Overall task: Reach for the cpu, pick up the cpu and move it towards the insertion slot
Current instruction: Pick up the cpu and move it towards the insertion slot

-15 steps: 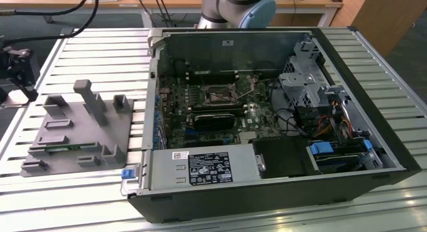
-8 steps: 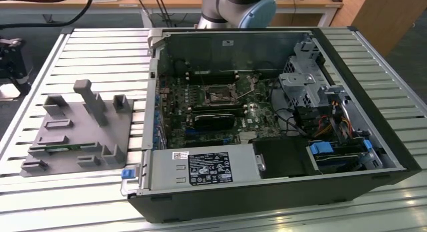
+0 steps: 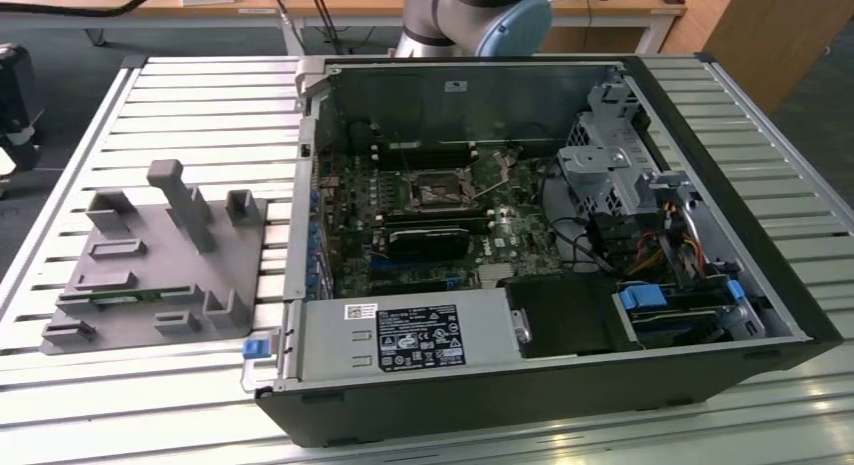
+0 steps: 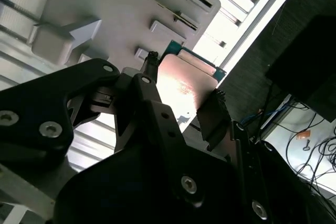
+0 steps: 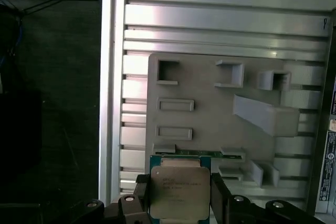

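Holding the cpu tight between closed jaws, up off the grey tray. Reaching and picking up done. Not yet carried to the insertion slot, over in the big case beside the grey tray.

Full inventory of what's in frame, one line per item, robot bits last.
cpu: one, silver top, green edge, between the gripper's fingers
tray: one, grey, on the table, exterior view's left of the computer case
memory stick: one, green, lying in the tray
computer case: one, black, open, on the table
insertion slot: one, silver frame, dark centre, inside the case
card: one, black, beside the slot
table: one, silver, slatted
arm: one, grey and light blue, behind the case
gripper: one, black, shut on the cpu
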`<control>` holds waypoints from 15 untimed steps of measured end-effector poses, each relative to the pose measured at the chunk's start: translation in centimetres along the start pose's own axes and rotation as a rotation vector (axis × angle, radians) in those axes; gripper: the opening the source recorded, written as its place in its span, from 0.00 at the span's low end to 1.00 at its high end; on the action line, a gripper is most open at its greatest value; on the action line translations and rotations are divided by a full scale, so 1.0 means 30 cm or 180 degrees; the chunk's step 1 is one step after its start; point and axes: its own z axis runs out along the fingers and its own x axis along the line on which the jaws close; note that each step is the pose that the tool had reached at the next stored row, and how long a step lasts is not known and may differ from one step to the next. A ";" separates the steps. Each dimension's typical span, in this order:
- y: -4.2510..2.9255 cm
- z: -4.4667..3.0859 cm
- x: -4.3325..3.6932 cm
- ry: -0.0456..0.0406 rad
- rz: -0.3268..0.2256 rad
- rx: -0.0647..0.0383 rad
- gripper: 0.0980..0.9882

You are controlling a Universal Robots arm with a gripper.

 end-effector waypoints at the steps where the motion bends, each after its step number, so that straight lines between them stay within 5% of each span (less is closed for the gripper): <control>1: -0.001 -0.014 0.000 0.0001 0.0001 0.0008 0.50; 8: -0.005 -0.091 0.000 0.0004 0.0005 0.0092 0.50; 15: -0.013 -0.187 0.001 0.0006 0.0010 0.0140 0.50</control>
